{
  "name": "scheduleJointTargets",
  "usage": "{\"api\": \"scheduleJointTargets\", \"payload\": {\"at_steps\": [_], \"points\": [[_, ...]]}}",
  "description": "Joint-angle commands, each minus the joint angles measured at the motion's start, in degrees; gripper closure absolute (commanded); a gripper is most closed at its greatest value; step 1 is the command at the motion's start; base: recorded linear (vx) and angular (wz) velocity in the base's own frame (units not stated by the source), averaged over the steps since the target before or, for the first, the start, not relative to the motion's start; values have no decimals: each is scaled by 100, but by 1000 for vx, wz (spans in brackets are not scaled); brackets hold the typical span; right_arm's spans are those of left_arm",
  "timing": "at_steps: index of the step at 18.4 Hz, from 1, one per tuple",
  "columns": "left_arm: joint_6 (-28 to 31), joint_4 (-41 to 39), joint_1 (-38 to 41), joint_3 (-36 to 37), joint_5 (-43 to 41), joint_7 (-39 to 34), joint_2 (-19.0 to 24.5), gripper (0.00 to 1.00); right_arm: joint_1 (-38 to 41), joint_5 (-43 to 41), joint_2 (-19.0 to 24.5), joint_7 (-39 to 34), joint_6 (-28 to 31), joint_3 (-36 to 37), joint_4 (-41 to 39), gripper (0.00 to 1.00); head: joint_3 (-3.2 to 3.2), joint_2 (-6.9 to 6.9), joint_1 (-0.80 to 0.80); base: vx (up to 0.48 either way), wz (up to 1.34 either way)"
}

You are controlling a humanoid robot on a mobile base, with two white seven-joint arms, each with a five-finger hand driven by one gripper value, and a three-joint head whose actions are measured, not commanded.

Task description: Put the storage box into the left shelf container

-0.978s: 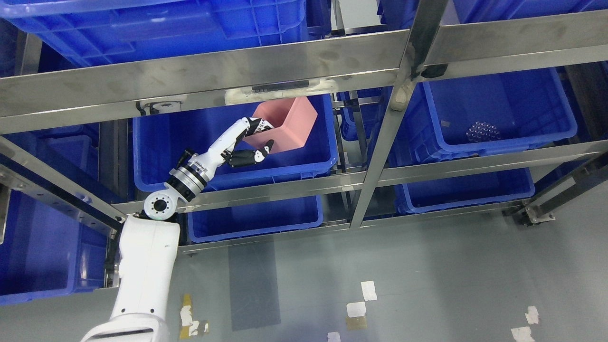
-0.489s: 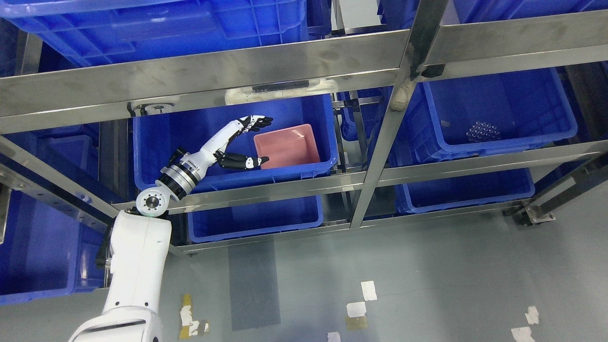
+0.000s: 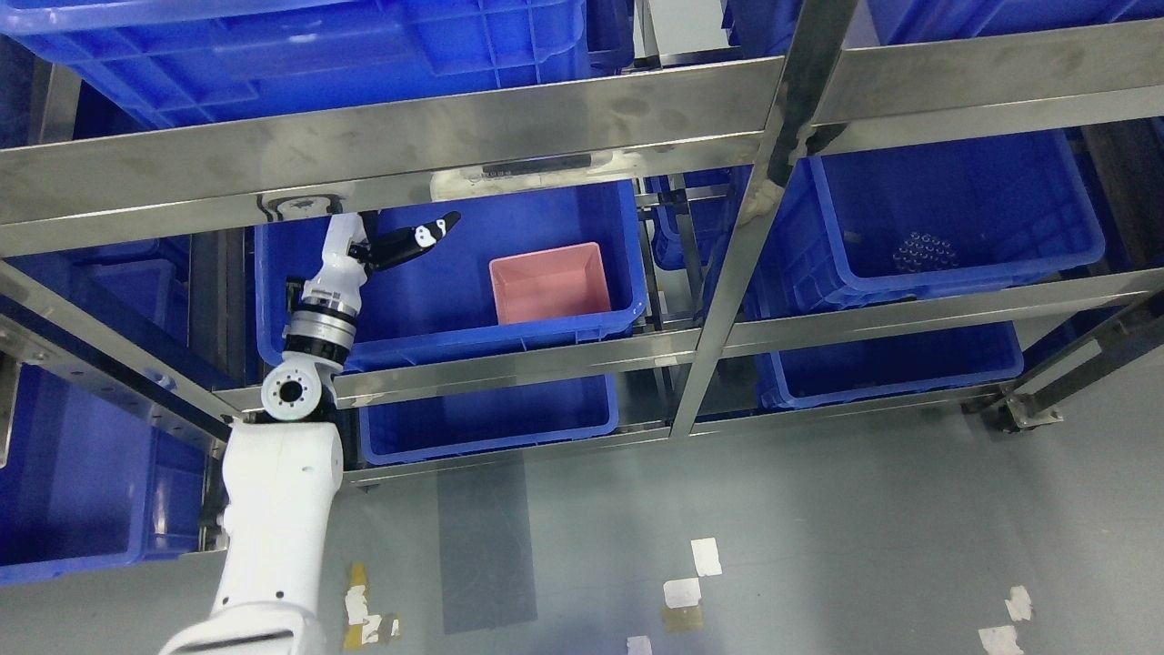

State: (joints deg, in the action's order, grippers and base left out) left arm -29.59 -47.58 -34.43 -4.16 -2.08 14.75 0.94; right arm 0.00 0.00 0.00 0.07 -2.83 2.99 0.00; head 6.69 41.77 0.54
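The pink storage box (image 3: 549,282), gripped and tilted a second ago, has been released and now sits upright on the floor of the left blue container (image 3: 409,300), at its right end. The left hand (image 3: 400,244) has been drawn back to the container's upper left, well apart from the box, fingers extended and empty.

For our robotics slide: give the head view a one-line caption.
Pink storage box sits in the left blue shelf container; left robot hand is clear of it.

pink box (image 3: 551,282) in bin (image 3: 400,300) (upright), hand (image 3: 400,246) apart
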Motion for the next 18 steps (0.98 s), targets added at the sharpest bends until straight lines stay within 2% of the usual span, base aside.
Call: {"api": "scheduleJointTargets", "payload": {"at_steps": [1, 5, 9, 18], "points": [[602, -2531, 1077, 609, 1113, -332, 6, 1, -17, -123, -100, 11, 2, 0, -100, 0, 0, 0, 0, 0, 0], [1331, -3887, 1833, 574, 1113, -727, 6, 1, -18, -123, -100, 11, 2, 0, -100, 0, 0, 0, 0, 0, 0], [2290, -4847, 1976, 407, 1113, -807, 6, 1, -17, -123, -100, 2, 2, 0, -100, 0, 0, 0, 0, 0, 0], [2107, -4839, 2555, 196, 1113, -781, 6, 1, -18, -123, -100, 11, 2, 0, -100, 0, 0, 0, 0, 0, 0]]}}
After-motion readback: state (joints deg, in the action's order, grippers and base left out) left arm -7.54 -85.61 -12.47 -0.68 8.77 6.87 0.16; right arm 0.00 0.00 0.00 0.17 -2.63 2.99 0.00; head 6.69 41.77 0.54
